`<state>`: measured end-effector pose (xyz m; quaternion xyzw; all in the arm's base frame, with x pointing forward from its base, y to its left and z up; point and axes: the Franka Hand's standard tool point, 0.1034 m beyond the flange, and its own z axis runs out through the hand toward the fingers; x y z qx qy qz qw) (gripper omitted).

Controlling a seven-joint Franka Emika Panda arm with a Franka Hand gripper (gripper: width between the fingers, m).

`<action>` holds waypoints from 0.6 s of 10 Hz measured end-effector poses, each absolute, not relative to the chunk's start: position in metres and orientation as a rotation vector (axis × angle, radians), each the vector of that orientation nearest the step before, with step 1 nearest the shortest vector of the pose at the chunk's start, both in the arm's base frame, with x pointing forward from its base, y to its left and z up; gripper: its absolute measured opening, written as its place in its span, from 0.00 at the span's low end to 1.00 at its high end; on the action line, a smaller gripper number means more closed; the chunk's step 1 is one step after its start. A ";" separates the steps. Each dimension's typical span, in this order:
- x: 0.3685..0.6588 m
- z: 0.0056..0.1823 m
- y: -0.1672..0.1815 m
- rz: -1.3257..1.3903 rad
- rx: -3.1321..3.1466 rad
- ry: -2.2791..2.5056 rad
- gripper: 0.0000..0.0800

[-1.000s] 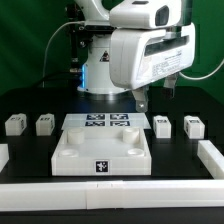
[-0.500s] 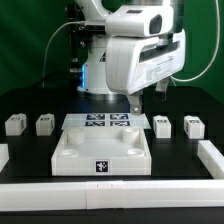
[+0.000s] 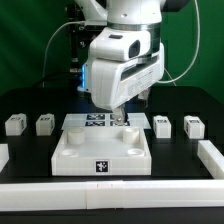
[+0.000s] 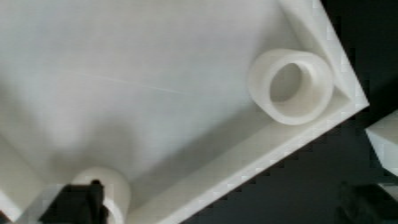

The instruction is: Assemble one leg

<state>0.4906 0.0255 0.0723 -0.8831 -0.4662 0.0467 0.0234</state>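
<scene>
Four legs, small white tagged blocks, stand on the black table: two at the exterior view's left [image 3: 14, 124] [image 3: 45, 123] and two at its right [image 3: 162, 124] [image 3: 193, 125]. The big white tray-like piece [image 3: 70, 158] with round corner sockets lies in the middle. My gripper [image 3: 118, 119] hangs low over the tray's rear edge, apart from every leg. In the wrist view the gripper [image 4: 221, 204] is open and empty, its dark fingertips [image 4: 75, 200] wide apart, one over a socket, the other over the black table outside the tray. A white corner [image 4: 386, 142] at the frame edge may be a leg.
The marker board [image 3: 86, 122] lies behind the tray, partly under my gripper. White rails border the table at the front [image 3: 110, 190] and at the exterior view's right [image 3: 211, 152]. The arm's base and cables stand at the back.
The arm has swung toward the exterior view's left and dropped lower, from above the tray's right rear to over its rear edge. The legs and the tray have not moved.
</scene>
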 end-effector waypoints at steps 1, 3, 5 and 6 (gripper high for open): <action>0.490 0.072 0.025 0.146 -2.734 -1.443 0.81; 0.489 0.071 0.025 0.142 -2.718 -1.475 0.81; 0.472 0.063 0.024 0.130 -2.587 -1.693 0.81; 0.466 0.061 0.023 0.139 -2.515 -1.784 0.81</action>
